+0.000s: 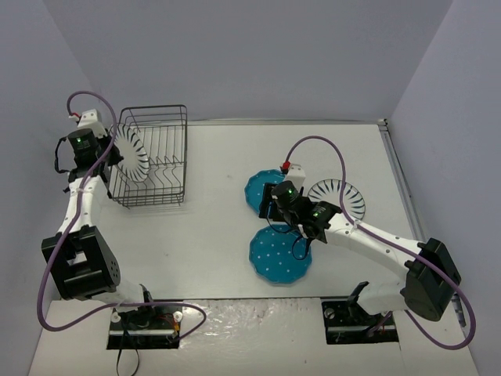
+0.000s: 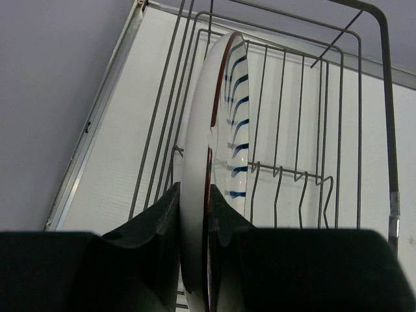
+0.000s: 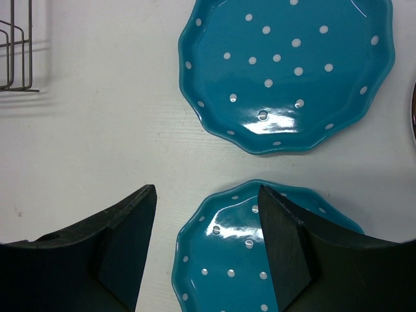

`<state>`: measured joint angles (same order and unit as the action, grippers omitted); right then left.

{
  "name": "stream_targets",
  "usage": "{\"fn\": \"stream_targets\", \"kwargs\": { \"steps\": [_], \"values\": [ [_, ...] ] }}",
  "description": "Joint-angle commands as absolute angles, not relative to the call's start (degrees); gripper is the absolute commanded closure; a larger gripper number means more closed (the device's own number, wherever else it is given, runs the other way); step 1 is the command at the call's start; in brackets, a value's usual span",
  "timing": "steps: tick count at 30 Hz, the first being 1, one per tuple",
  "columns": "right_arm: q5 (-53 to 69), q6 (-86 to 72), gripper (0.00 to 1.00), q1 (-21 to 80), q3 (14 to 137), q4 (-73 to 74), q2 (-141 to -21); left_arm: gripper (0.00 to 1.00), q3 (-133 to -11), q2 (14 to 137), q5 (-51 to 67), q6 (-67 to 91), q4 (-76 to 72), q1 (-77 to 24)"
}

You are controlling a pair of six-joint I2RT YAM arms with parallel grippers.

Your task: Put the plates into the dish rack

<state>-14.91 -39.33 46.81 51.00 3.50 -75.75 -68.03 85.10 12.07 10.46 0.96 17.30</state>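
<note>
The striped plate (image 2: 224,117) stood on edge in the left gripper (image 2: 195,211), whose fingers (image 2: 162,214) were clamped on its lower rim, one on each face; the plate rose straight ahead of that gripper, upright, over the near end of the rack (image 2: 383,97), with the rack's prongs beyond it; whether the rim touched any wire could not be told; in the top view the plate sat at the rack's left end, just beside the gripper.

The right gripper (image 3: 208,240) hovered with its jaws apart and held nothing; the near teal plate (image 3: 221,266) lay flat below it, partly between the fingers (image 3: 130,247) and partly behind the right one; contact with it could not be told; the far teal plate (image 3: 286,71) lay flat ahead of the gripper, close to the near one but apart from it; a second striped plate (image 1: 344,200) lay flat on the table (image 1: 211,258) to that gripper's right; a corner of the rack showed ahead and to its left, well apart.
</note>
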Motion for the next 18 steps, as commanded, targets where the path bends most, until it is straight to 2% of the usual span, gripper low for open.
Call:
{"fn": "stream_targets", "kwargs": {
  "steps": [1,18],
  "values": [
    [-15.29,-39.13,0.40,46.32,50.98,0.60,-73.66,1.00,-70.44,82.98,11.17,6.73,-10.30,15.69],
    [-15.19,-39.45,0.40,46.14,50.01,0.61,-72.33,1.00,-70.05,86.07,6.88,3.83,-8.13,11.83]
  ]
}}
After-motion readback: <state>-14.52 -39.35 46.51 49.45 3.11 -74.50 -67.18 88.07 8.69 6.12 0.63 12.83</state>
